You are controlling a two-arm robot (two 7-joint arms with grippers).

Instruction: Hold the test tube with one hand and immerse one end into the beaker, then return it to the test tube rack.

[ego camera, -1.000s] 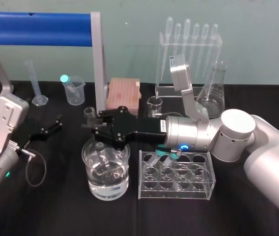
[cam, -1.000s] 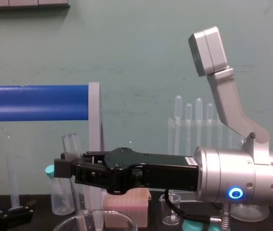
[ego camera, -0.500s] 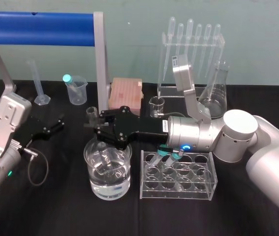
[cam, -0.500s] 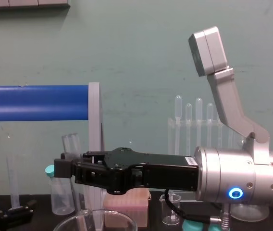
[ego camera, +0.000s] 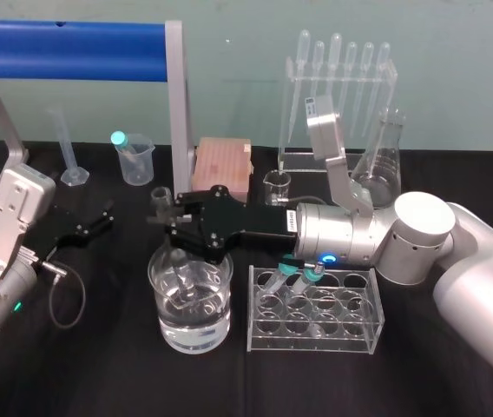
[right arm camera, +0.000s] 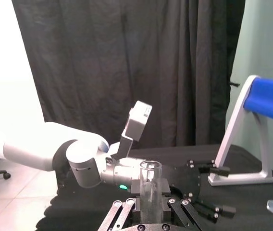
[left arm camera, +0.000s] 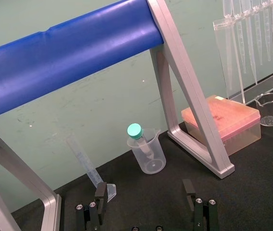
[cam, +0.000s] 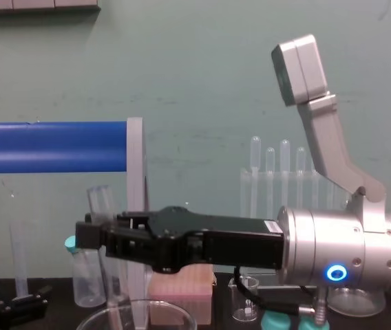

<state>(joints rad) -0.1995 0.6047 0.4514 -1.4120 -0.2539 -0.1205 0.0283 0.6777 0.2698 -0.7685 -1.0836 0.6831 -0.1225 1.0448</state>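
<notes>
"Two pincers were in view; what did the right pincer have?"
"It was clamped on the test tube, just below the rim. The tube leaned, with its lower end down inside the beaker. That beaker held clear liquid and stood at the near middle of the tabletop, just left of the rack."
"And the left pincer?"
"Its fingers stood apart, low over the tabletop's left side, well apart from the beaker."
</notes>
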